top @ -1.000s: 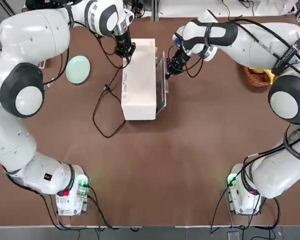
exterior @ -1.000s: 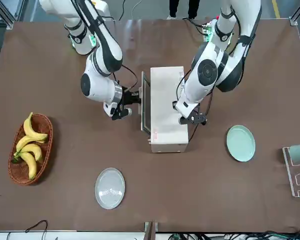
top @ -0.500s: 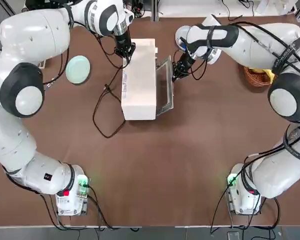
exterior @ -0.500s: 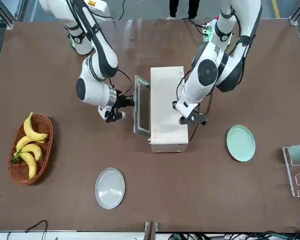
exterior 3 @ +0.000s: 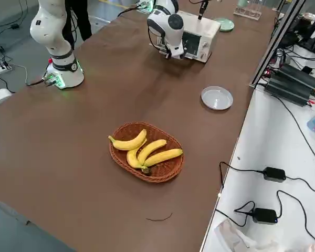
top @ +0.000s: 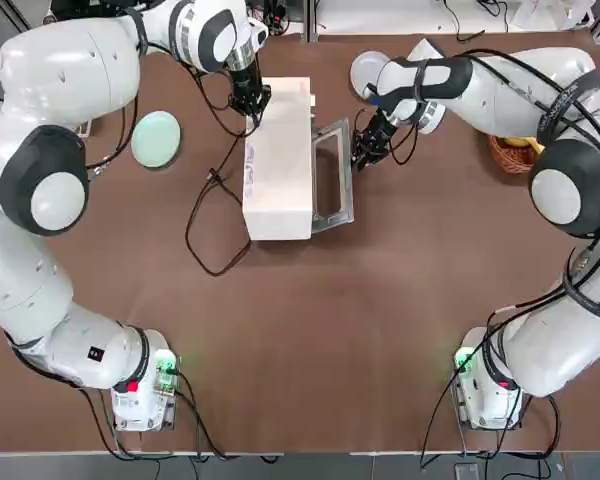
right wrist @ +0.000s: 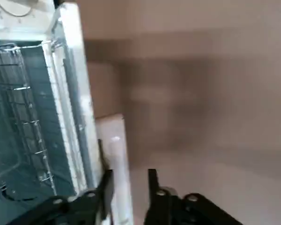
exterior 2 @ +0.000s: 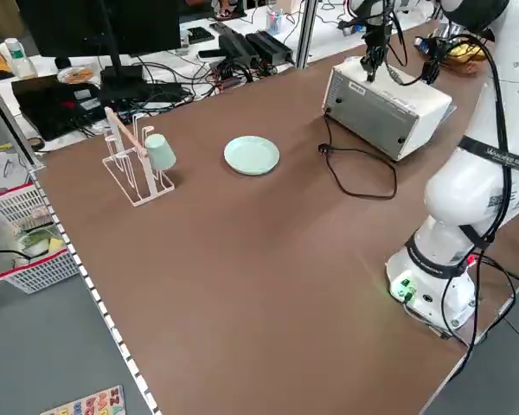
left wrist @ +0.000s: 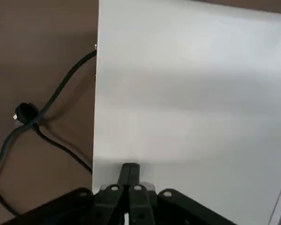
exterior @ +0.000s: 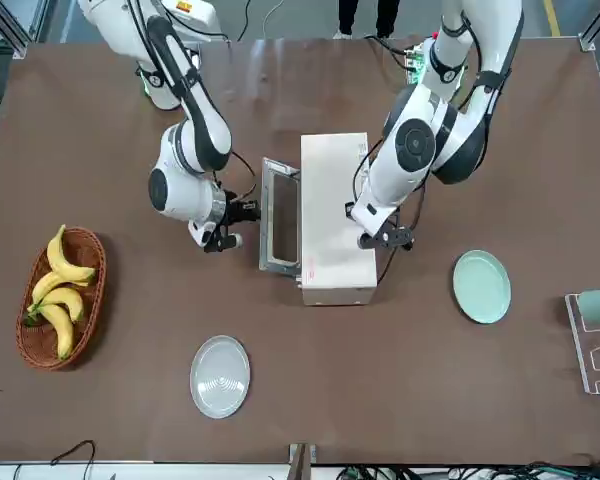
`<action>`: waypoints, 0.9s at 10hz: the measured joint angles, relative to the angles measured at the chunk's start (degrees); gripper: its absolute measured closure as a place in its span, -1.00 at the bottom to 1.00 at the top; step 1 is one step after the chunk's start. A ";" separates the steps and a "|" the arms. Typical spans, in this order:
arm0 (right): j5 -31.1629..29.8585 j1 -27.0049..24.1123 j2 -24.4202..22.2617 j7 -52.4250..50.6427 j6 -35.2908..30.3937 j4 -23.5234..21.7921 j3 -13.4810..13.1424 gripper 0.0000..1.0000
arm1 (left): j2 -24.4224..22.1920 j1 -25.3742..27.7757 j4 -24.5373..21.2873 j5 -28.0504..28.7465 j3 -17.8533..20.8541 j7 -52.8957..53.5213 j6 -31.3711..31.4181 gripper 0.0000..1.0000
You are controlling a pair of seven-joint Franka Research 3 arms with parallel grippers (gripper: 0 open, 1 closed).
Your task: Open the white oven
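Swinging from upright to nearly flat within a second, the door (top: 335, 175) of the white oven (top: 278, 160) at mid-table looks open, the right gripper (top: 363, 152) parting off its handle while the left gripper (top: 250, 105), clenched, braces the top.

you're looking at two glossy white arms built from rounded, bulbous segments, with dark grey caps on the joints and black bands between links. black cables loop loosely along each arm down to the wrists. each white base carries a glowing green light; the left base also shows a red one. the fingers (left wrist: 129, 174) are slim and black, on black hands.
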 joint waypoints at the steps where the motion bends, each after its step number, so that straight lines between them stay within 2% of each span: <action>1: -0.35 0.14 0.48 -1.13 1.58 0.07 -0.76 -0.22 | 0.00 0.00 0.00 0.00 -0.01 0.00 0.00 0.97; 2: -0.40 0.22 0.99 -3.60 2.01 0.04 -2.24 -0.52 | -0.01 0.00 -0.01 0.00 -0.01 0.00 0.00 0.97; 4: -0.44 -0.01 1.60 -11.80 0.52 -0.62 -7.59 -1.00 | -0.03 0.00 -0.01 0.00 -0.01 0.00 0.00 0.97; 6: -0.44 -0.72 1.89 -16.13 -3.56 -1.01 -13.02 -1.00 | -0.05 0.02 -0.02 0.00 0.00 0.00 0.04 0.98; 7: -0.44 -0.78 1.88 -17.18 -4.52 -1.01 -14.78 -1.00 | -0.06 0.03 -0.02 0.00 0.01 0.00 0.06 0.98; 9: -0.47 -0.98 1.64 -17.83 -4.63 -0.89 -15.73 -1.00 | -0.69 0.28 0.15 0.00 0.09 0.00 0.05 0.96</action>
